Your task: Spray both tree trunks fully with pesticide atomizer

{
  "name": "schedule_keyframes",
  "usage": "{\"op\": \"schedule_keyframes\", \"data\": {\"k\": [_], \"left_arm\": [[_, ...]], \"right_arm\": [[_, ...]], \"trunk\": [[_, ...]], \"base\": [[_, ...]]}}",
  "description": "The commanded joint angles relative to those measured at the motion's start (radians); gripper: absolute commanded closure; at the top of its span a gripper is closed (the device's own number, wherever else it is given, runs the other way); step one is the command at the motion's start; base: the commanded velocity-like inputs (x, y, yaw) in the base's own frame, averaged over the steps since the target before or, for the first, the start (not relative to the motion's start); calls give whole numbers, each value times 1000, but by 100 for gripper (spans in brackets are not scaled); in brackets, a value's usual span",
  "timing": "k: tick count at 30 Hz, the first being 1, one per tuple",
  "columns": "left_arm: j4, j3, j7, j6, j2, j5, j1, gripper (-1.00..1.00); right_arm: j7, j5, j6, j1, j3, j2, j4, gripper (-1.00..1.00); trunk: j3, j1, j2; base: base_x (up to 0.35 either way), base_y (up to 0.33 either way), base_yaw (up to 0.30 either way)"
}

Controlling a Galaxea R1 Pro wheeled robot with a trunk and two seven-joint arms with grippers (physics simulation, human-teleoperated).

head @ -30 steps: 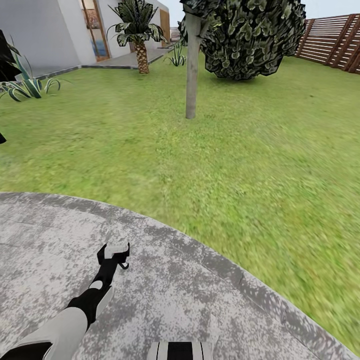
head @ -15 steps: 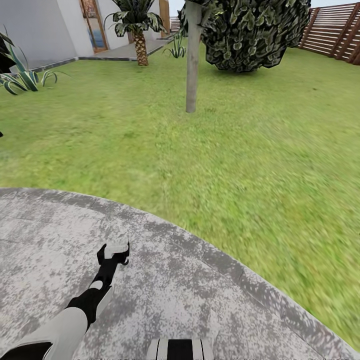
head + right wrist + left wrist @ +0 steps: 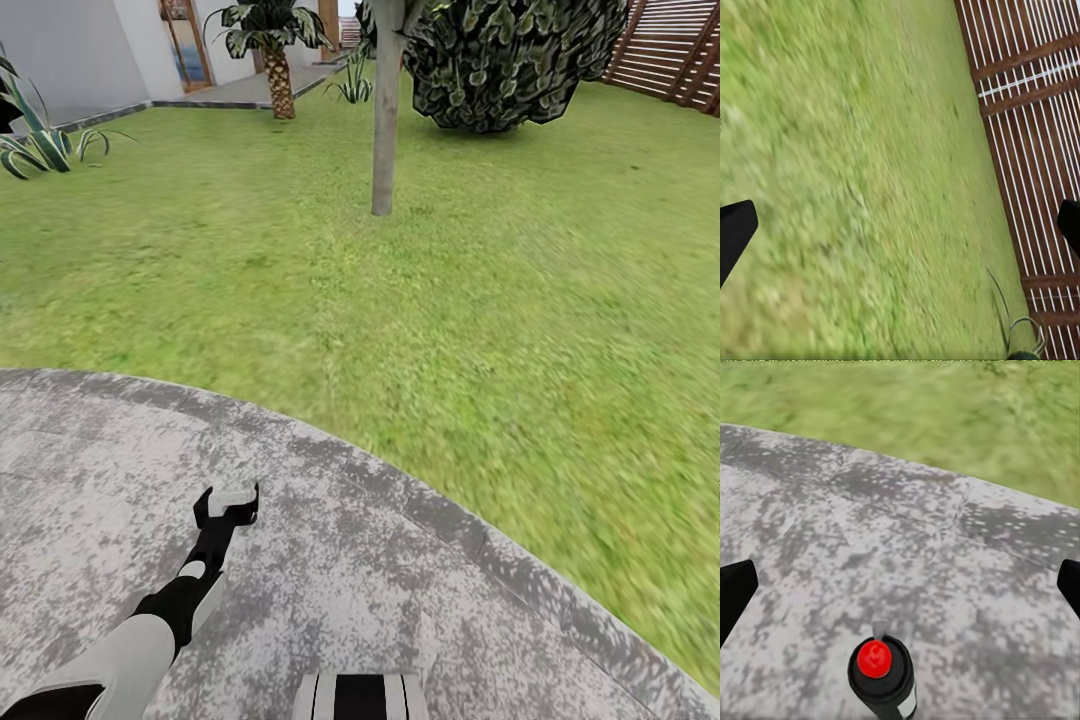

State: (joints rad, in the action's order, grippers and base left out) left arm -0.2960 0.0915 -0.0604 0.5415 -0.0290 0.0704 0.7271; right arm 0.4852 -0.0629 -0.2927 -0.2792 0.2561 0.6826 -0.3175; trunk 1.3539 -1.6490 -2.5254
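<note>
The pesticide atomizer (image 3: 880, 673) stands on the paving below my open left gripper, its red nozzle tip pointing up. In the head view my left gripper (image 3: 230, 500) hovers low over the grey speckled paving with nothing in it. One tree trunk (image 3: 384, 120), straight and grey-brown, stands on the lawn well ahead, a little right of the gripper's line. My right gripper (image 3: 900, 232) is open, and nothing lies between its black fingers (image 3: 733, 234) above the grass.
The round paved patch (image 3: 420, 560) ends in a curved edge, with lawn (image 3: 500, 330) beyond. A dark leafy mass (image 3: 510, 60) stands behind the trunk. A palm (image 3: 272, 60) and white house wall (image 3: 70, 50) lie far left, a wooden slat fence (image 3: 680, 45) far right.
The whole head view has tilted down: trunk, palm and fence slid slightly up the picture. My left arm keeps its pose.
</note>
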Motion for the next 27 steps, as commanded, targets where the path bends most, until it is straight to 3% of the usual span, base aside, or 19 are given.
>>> {"op": "schedule_keyframes", "data": {"k": [1,11,22,27], "left_arm": [[0,0,0,2,0,0,0,-100],[1,2,1,69,0,0,0,-100],[6,-3,2,71,-2,-1,0,-100],[6,-4,2,66,-1,-1,0,-100]], "right_arm": [[0,0,0,0,0,0,0,-100],[0,0,0,0,0,0,0,-100],[0,0,0,0,-1,0,0,-100],[0,0,0,0,-1,0,0,-100]], "trunk": [[0,0,0],[0,0,0],[0,0,0],[19,-2,-1]], "base": [[0,0,0],[0,0,0],[0,0,0],[0,0,0]]}}
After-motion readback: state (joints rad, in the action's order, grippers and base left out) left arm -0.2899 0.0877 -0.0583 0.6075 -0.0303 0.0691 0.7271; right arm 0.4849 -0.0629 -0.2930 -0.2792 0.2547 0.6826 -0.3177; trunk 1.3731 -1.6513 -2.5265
